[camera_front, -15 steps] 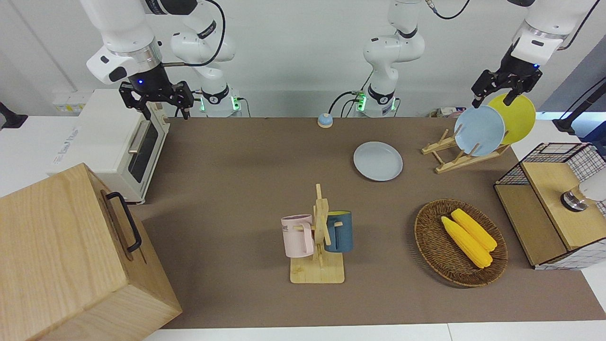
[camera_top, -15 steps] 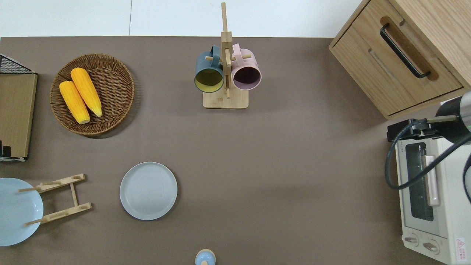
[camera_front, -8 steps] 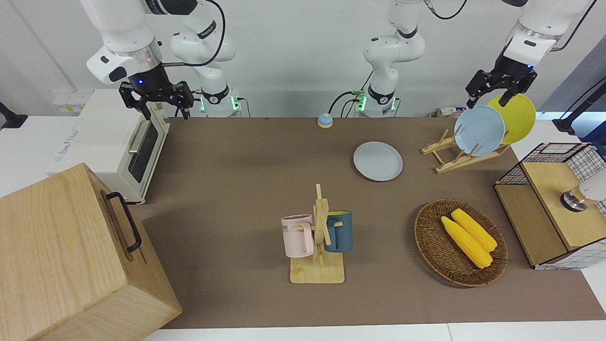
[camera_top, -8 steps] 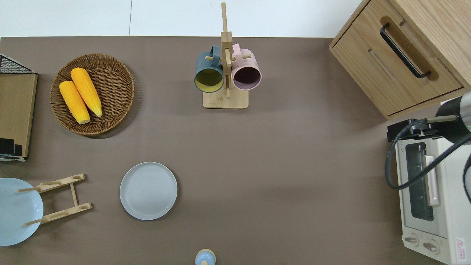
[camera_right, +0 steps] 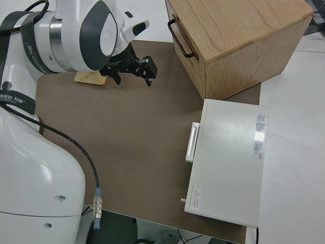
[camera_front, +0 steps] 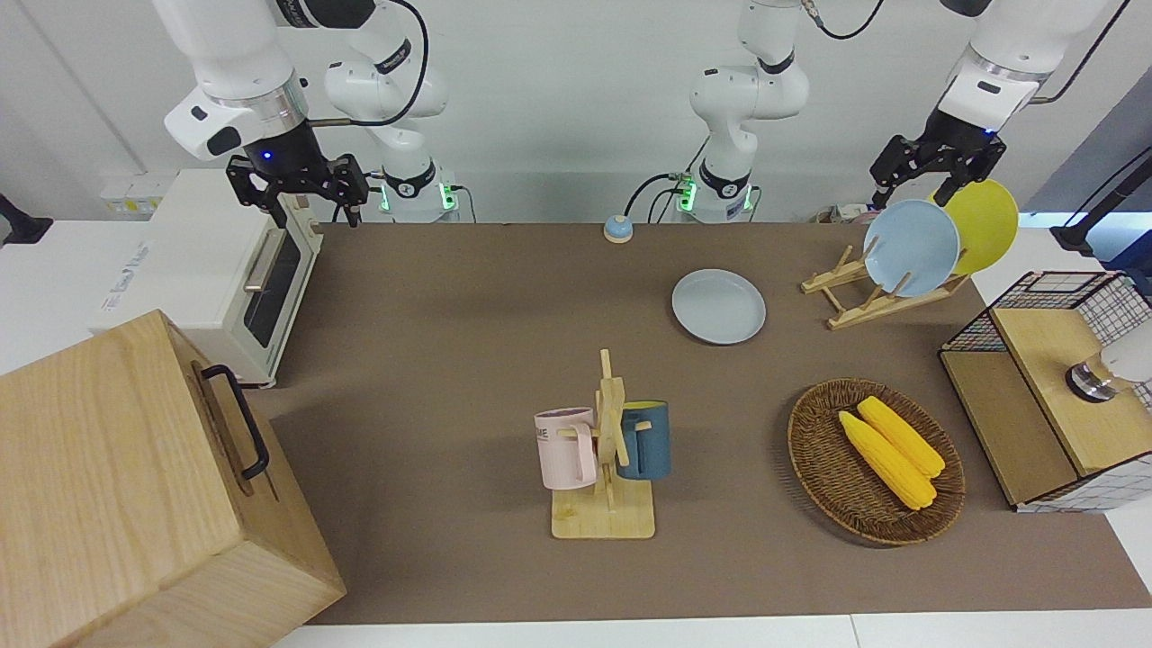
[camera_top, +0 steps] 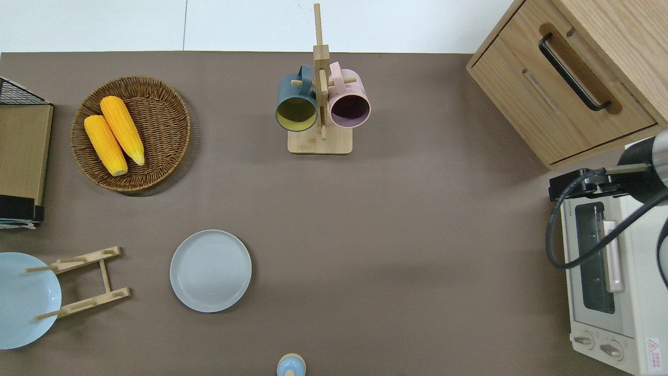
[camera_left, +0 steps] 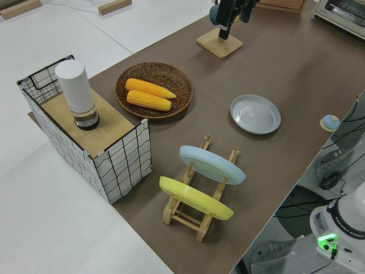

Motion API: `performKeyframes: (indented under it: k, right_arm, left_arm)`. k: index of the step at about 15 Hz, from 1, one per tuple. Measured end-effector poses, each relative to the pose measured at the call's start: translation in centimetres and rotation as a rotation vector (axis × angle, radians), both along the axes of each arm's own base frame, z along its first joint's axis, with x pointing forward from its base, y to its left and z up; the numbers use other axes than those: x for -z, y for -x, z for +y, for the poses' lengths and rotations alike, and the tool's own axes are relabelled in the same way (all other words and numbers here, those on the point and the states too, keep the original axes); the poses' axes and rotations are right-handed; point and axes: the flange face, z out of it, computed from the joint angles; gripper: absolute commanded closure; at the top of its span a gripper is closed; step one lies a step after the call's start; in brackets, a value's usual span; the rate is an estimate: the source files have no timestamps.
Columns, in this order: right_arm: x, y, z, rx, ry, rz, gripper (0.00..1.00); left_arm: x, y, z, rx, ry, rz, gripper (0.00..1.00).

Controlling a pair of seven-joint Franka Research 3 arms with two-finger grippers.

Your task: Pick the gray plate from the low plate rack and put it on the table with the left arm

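The gray plate (camera_front: 718, 306) lies flat on the brown table (camera_front: 450, 360), between the low plate rack (camera_front: 864, 301) and the table's middle. It also shows in the overhead view (camera_top: 210, 270) and the left side view (camera_left: 255, 113). The rack (camera_top: 83, 282) holds a light-blue plate (camera_front: 911, 247) and a yellow plate (camera_front: 985, 220), both slanted. My left gripper (camera_front: 911, 184) is open and empty, up in the air above those two plates. The overhead view shows only a dark part of it at the edge. My right arm is parked, its gripper (camera_front: 306, 193) open.
A mug tree (camera_front: 605, 450) with a pink and a blue mug stands mid-table. A wicker basket (camera_front: 823, 468) with two corn cobs and a wire basket (camera_front: 1044, 297) are at the left arm's end. A toaster oven (camera_front: 225, 270) and a wooden cabinet (camera_front: 135, 486) are at the right arm's end.
My left gripper has drifted slightly toward the table's middle. The gray plate and the right arm have not moved.
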Motion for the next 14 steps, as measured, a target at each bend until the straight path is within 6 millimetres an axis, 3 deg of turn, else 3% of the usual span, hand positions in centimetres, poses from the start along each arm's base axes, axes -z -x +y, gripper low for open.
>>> performKeyframes:
  k: [5, 9, 14]
  right_arm:
    - [0.0, 0.0, 0.0, 0.000, 0.000, 0.000, 0.017]
    - [0.0, 0.0, 0.0, 0.000, 0.000, 0.000, 0.017]
    - [0.0, 0.0, 0.0, 0.000, 0.000, 0.000, 0.017]
  left_arm:
    - [0.6, -0.3, -0.1, 0.013, 0.000, 0.013, 0.00]
    - [3.1, -1.8, -1.2, 0.053, -0.002, 0.060, 0.00]
    - [3.8, -2.3, -1.3, 0.074, -0.002, 0.071, 0.00]
